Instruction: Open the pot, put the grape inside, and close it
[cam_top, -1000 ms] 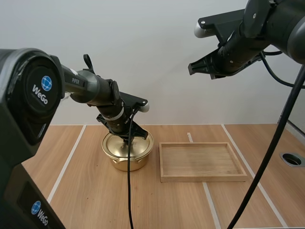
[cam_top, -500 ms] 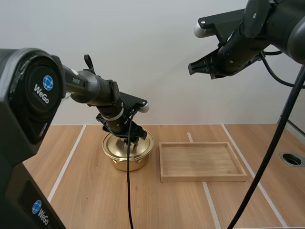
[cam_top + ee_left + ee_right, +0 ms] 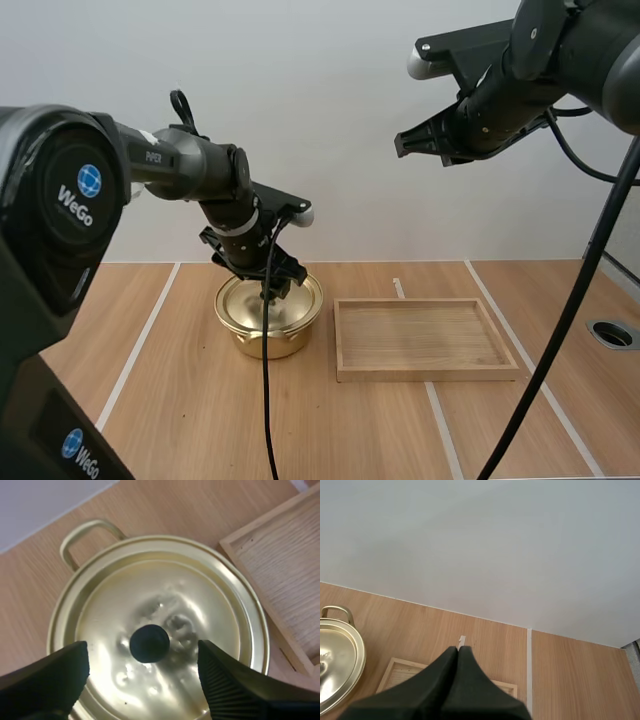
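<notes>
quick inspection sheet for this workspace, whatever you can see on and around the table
surface: wooden table with pale stripes; a round hole near its right edge
job's things: gold pot with its lid on, black knob at the lid's middle
clutter: wooden tray beside the pot, apart from it, nothing in it
grippers: left gripper open, jaws either side of the knob, not pinching it; right gripper shut on nothing, raised high over the table
cables: black ones hanging from both arms over the table
surroundings: plain light wall behind the table
</notes>
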